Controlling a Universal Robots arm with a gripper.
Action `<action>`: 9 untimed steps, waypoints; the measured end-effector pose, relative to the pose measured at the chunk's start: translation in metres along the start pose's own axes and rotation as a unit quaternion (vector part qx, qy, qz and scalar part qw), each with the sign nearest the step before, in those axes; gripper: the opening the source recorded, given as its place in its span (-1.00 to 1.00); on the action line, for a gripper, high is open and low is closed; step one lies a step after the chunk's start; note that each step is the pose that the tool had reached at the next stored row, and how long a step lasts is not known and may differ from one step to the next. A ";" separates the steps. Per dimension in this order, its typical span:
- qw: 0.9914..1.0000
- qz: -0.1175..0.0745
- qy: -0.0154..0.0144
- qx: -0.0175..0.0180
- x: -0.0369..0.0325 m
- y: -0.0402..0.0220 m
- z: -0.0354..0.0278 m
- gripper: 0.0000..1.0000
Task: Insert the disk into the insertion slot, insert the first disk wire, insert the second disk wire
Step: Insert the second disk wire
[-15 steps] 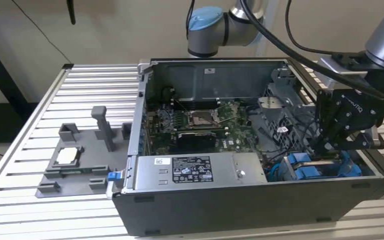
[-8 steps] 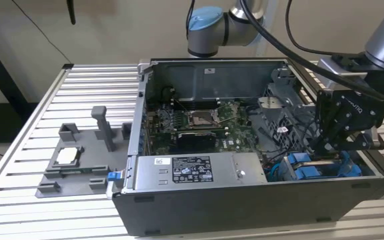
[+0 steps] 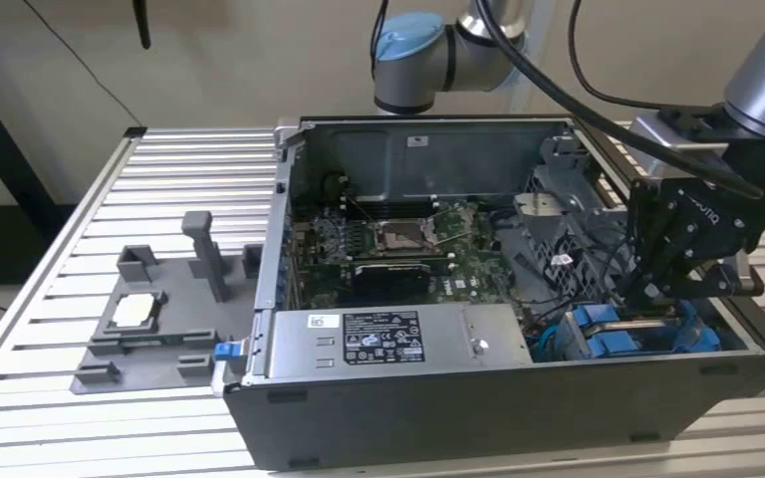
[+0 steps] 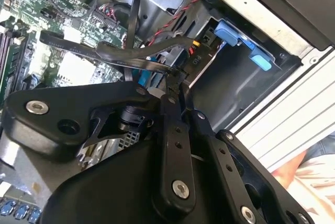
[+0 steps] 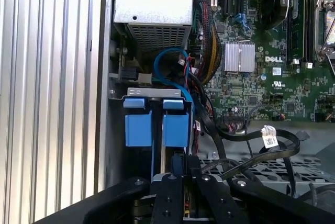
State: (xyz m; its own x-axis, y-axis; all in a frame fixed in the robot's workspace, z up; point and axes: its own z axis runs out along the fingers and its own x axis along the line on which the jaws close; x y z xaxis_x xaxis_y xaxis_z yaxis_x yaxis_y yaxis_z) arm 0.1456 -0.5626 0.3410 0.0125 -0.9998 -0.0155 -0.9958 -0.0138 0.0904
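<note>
The black multi-link gripper (image 3: 659,295) is lowered inside the open dark grey computer case (image 3: 516,398), at the case's front corner on the exterior view's right, directly over the blue plastic carrier fittings (image 3: 622,334) of the drive bay. In the first wrist view the insertion slot (image 5: 157,124) – a dark grey bay w/ two bright blue tabs – lies just ahead of the fingertips, and the disk appears to be seated already in it, though its silver body is mostly hidden. The jaws are drawn close together, and in the second wrist view a flat black ribbon-like cable (image 4: 131,56) seems pinched at the tips (image 4: 175,80) – judged as gripping a disk wire, not certain. The step in hand is judged to be a wire insertion, disk step done. Next move calls for fine alignment of the connector w/ the drive's port and a straight, gentle push – loose black cables (image 5: 251,140) nearby could snag. The silver labelled power supply box (image 3: 396,344) sits along the case's front edge, untouched.
</note>
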 end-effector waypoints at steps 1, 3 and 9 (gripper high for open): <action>1.000 0.000 0.000 0.000 0.0000 0.0000 0.0002 -0.68; 1.000 0.001 0.000 0.000 0.0000 -0.0001 0.0008 -0.68; 1.000 0.004 -0.001 0.000 0.0004 -0.0004 0.0036 -0.68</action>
State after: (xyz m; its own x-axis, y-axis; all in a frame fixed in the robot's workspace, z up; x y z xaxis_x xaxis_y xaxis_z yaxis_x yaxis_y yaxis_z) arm 0.1457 -0.5629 0.3374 0.0038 -0.9999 -0.0157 -0.9959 -0.0052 0.0904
